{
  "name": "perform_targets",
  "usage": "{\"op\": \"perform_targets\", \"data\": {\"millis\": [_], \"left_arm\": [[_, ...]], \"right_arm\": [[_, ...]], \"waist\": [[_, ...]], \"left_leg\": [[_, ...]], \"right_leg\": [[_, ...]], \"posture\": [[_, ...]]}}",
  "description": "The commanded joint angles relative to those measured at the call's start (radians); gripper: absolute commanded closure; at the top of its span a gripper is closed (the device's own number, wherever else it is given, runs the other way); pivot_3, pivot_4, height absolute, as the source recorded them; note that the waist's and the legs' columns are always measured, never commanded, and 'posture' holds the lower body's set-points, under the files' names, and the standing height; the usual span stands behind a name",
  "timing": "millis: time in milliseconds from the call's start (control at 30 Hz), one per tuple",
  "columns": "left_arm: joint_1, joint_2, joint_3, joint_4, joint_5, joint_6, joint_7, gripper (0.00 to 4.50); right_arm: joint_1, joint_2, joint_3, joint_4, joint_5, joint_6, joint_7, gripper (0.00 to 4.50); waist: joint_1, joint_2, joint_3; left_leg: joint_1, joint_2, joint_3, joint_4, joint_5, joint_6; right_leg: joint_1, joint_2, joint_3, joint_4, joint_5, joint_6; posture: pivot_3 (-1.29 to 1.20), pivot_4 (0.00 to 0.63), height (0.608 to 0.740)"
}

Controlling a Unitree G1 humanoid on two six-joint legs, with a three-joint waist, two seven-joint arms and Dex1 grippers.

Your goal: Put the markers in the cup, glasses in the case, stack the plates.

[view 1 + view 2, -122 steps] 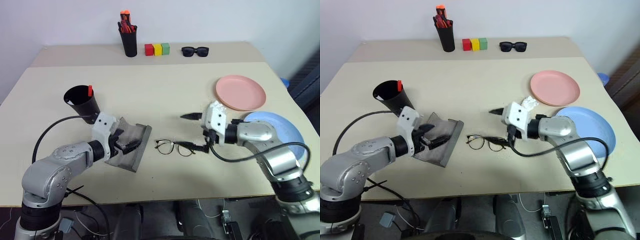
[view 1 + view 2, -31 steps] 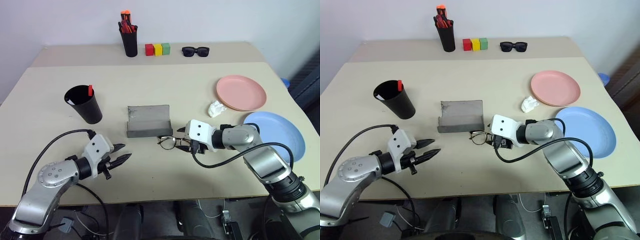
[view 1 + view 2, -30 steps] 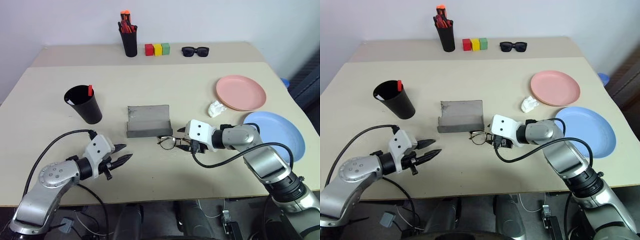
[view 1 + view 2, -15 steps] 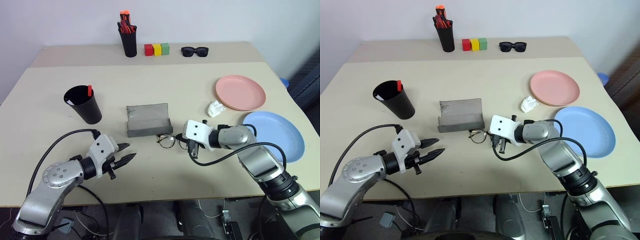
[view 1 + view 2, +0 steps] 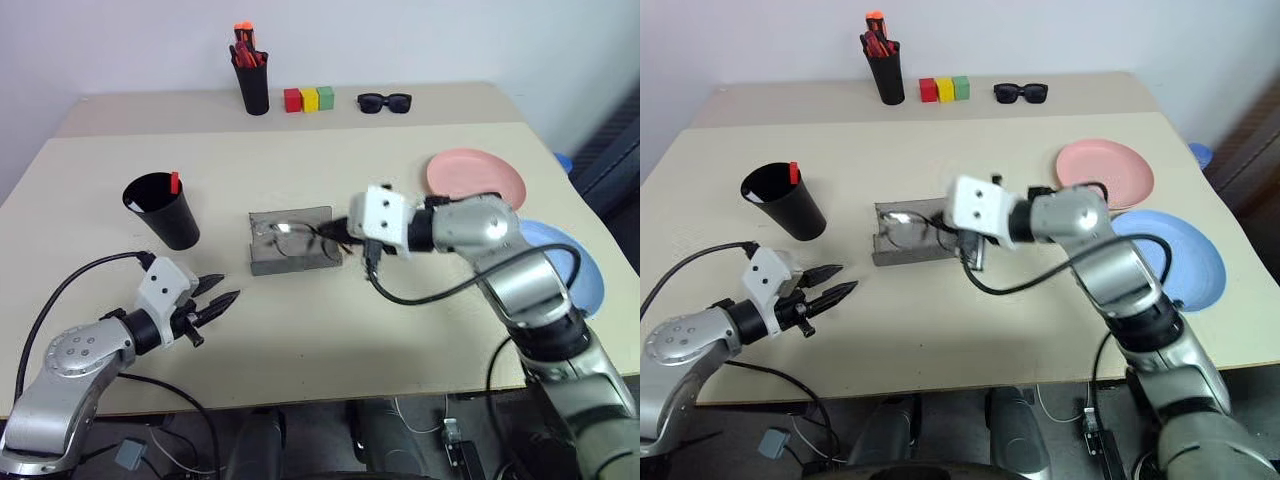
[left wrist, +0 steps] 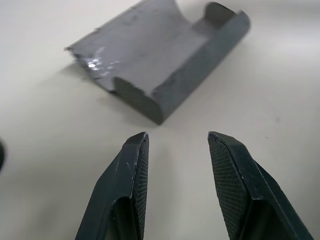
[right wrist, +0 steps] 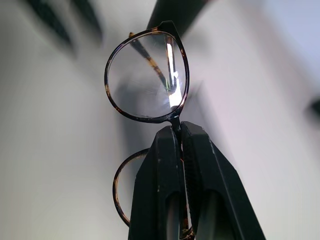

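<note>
Clamped shut on the glasses (image 5: 296,236), the right gripper (image 7: 180,137) has lifted them off the table over the open case (image 5: 300,257). The left gripper (image 5: 216,292) hangs open nearby, so casing comes next.

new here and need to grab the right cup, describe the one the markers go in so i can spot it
Start at the beige table and look to its left side, left of the grey case. There stands the cup, wide, tapered, matte black, with a red marker cap poking over its rim. The pen cup at the back edge is slimmer and full of red-orange pens.
</note>
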Motion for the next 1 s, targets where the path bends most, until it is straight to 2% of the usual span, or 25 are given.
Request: {"op": "perform_targets", "data": {"millis": [33,133,233,333,600,700,767,833,867,1000], "left_arm": [[0.010,0.009,0.041,-0.018,-0.037,0.006,-0.012,2.62],[0.008,-0.003,0.046,-0.019,-0.051,0.011,0.001,2.62],[0.022,-0.012,0.041,-0.030,-0.045,0.000,0.014,2.62],[0.053,-0.022,0.045,-0.045,-0.036,-0.012,0.026,2.62],[0.068,-0.036,0.027,-0.052,-0.033,-0.034,0.046,2.62],[0.043,-0.037,0.024,-0.036,-0.049,-0.030,0.036,2.62],[0.019,-0.037,0.031,-0.019,-0.075,-0.012,0.029,3.17],[-0.025,-0.035,0.020,0.001,-0.074,-0.008,0.033,4.01],[-0.053,-0.034,0.006,0.009,-0.065,-0.006,0.039,4.46],[-0.253,-0.050,-0.092,0.066,-0.019,0.094,0.135,4.46]], "right_arm": [[-0.099,0.091,0.075,0.180,-0.085,-0.103,-0.053,4.44],[-0.177,0.195,0.119,0.397,-0.145,-0.202,-0.109,4.44],[-0.189,0.239,0.147,0.542,-0.190,-0.280,-0.129,4.44],[-0.152,0.195,0.165,0.559,-0.228,-0.348,-0.093,4.44],[-0.077,0.135,0.151,0.505,-0.254,-0.333,-0.049,4.44],[-0.065,0.138,0.137,0.456,-0.235,-0.291,-0.025,3.52],[-0.064,0.144,0.115,0.426,-0.231,-0.262,-0.039,2.54],[-0.064,0.143,0.087,0.400,-0.224,-0.245,-0.055,1.55],[-0.060,0.139,0.075,0.383,-0.217,-0.236,-0.053,1.53],[-0.018,0.100,0.013,0.282,-0.172,-0.182,-0.030,1.53]], "waist": [[0.002,0.000,0.000],[0.001,0.000,0.000],[0.004,0.000,0.000],[0.012,0.000,0.000],[0.004,0.001,0.000],[0.003,0.001,0.000],[0.004,0.001,0.000],[0.008,0.001,0.000],[0.010,0.001,0.000],[0.021,0.001,0.000]], "left_leg": [[0.000,0.000,0.000,0.000,0.000,0.000],[0.000,0.000,0.000,0.000,0.000,0.000],[-0.001,0.000,0.000,-0.001,0.000,0.000],[-0.002,0.000,0.000,-0.001,0.000,0.000],[0.000,0.000,0.000,-0.001,0.000,0.000],[0.000,0.000,0.000,-0.001,0.000,0.000],[0.000,0.000,0.000,-0.001,0.000,0.000],[0.000,0.000,0.000,-0.001,0.000,0.000],[0.000,0.000,0.000,-0.001,0.000,0.000],[-0.001,0.000,0.000,0.000,0.000,0.000]], "right_leg": [[0.000,0.000,0.000,0.000,0.000,0.000],[0.000,0.000,0.000,-0.001,0.000,0.000],[-0.001,0.000,0.000,0.000,0.000,0.000],[-0.001,0.000,0.000,-0.001,0.000,0.000],[-0.001,0.000,0.000,0.000,0.001,-0.001],[-0.001,0.000,0.000,0.001,0.001,0.000],[-0.001,0.000,0.000,0.001,0.001,0.000],[-0.001,0.000,0.000,0.001,0.001,0.000],[-0.001,0.000,0.000,0.001,0.001,0.000],[0.000,0.000,0.000,0.000,0.001,0.000]], "posture": [[0.00,0.150,0.740],[0.00,0.150,0.740],[0.00,0.150,0.740],[0.00,0.150,0.740],[0.00,0.150,0.740],[0.00,0.150,0.740],[0.00,0.150,0.740],[0.00,0.150,0.740],[0.00,0.150,0.740],[0.00,0.150,0.740]]}}
